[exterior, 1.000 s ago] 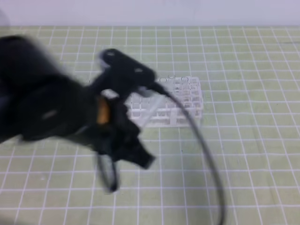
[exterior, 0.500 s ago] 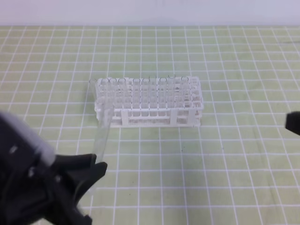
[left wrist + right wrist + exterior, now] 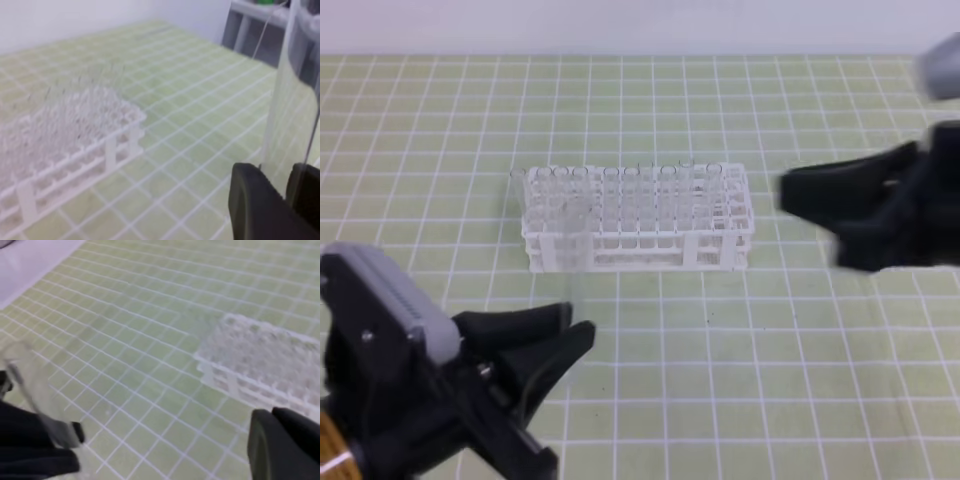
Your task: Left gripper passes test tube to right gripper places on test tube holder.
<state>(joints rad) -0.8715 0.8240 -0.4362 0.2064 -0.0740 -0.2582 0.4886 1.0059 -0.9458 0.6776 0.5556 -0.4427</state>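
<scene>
The black left gripper [image 3: 555,330] is pinching the slender clear glass test tube [image 3: 290,95] upright, in front of the white plastic lattice test tube holder [image 3: 638,217]. The black right gripper [image 3: 810,205] is hanging to the holder's right, fingers spread apart.

Since half a second ago the right gripper [image 3: 790,195] comes well into the high view from the right edge, its black fingers [image 3: 840,185] now pointing left beside the rack's right end. The left gripper [image 3: 575,335] sits a little higher and further right, and the test tube [image 3: 572,262] it holds stands nearer upright, before the rack's left end
</scene>
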